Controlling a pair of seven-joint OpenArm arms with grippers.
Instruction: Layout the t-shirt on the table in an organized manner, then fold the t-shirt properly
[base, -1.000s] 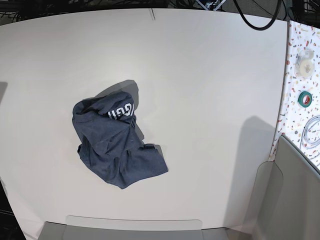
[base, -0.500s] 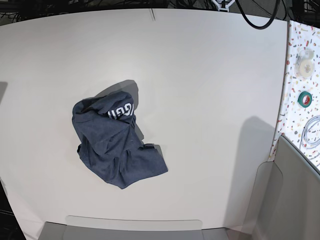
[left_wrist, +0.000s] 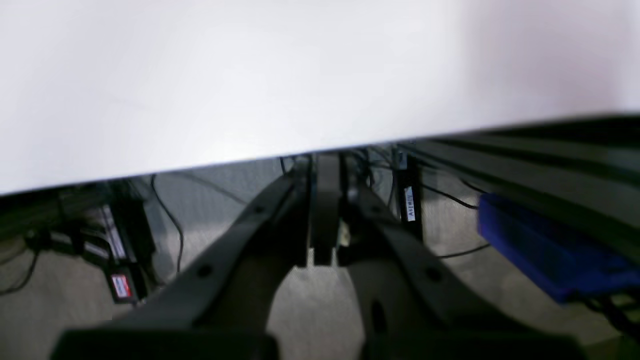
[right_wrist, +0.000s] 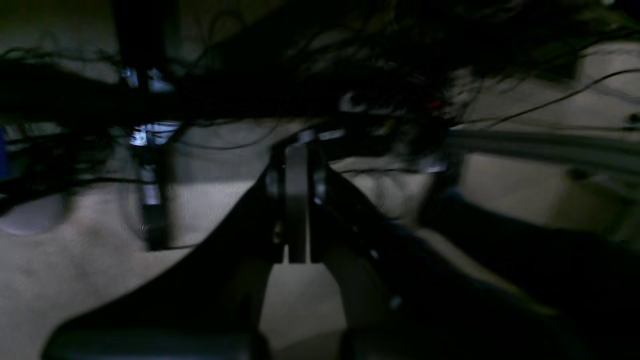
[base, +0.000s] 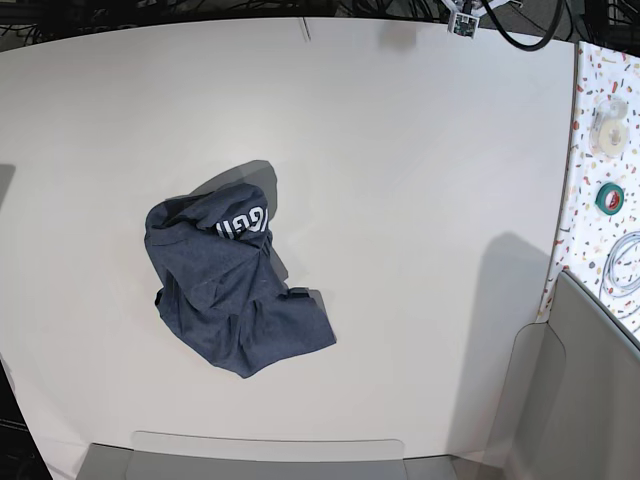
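T-shirt crumpled on white table, well apart from both claws | left gripper closed, empty, beyond table edge | right gripper closed, empty

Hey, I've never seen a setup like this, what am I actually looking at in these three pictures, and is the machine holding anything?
This is a two-armed robot meant to lay out and fold laundry. The base view looks down on a white table with a crumpled navy t-shirt lying untouched; rolls of tape and a cable sit on a speckled strip at the side. The other two pictures come from cameras on each wrist. The left gripper and the right gripper each show fingers pressed shut, holding nothing, beyond the table's edge.
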